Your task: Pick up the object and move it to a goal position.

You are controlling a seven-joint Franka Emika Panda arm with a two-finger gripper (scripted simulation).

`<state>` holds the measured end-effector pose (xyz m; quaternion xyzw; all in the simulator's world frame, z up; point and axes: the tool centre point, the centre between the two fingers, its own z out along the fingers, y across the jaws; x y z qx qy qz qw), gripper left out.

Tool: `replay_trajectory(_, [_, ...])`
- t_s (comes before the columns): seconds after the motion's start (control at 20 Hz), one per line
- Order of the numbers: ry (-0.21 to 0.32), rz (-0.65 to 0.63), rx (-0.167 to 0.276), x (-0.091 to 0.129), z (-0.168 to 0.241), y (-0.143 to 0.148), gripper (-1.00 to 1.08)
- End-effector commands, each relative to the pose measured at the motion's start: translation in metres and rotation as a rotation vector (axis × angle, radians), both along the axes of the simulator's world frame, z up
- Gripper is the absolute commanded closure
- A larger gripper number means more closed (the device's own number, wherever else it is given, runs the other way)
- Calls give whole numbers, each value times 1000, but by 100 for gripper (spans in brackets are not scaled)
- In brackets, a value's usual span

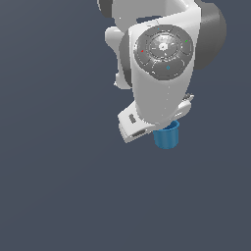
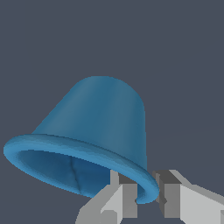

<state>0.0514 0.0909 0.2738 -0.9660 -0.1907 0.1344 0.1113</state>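
Wrist view alone shows the end effector (image 2: pixel 146 197) pinching the blue cup's (image 2: pixel 100 127) rim.

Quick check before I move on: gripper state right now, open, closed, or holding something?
Gripper: closed on the blue cup, its fingers pinching the rim wall, one inside and one outside.

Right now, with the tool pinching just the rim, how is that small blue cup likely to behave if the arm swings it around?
The small bright blue tapered cup looks hollow and thin-walled, so it is probably light. The tool straddles only one spot of the rim lip, one finger inside, so the cup may pivot or tilt. Its smooth surface might slip; if dropped on its side, the round body would likely roll.
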Motion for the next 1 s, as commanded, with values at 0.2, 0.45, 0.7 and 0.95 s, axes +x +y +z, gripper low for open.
replay_trajectory(0.2, [-144, 97, 45, -6, 57, 13, 108])
replay_trajectory(0.45, [-213, 144, 68, -12, 84, 18, 108])
replay_trajectory(0.7, [-252, 171, 83, -17, 99, 20, 108])
replay_trajectory(0.95, [-264, 179, 89, -19, 104, 20, 108])
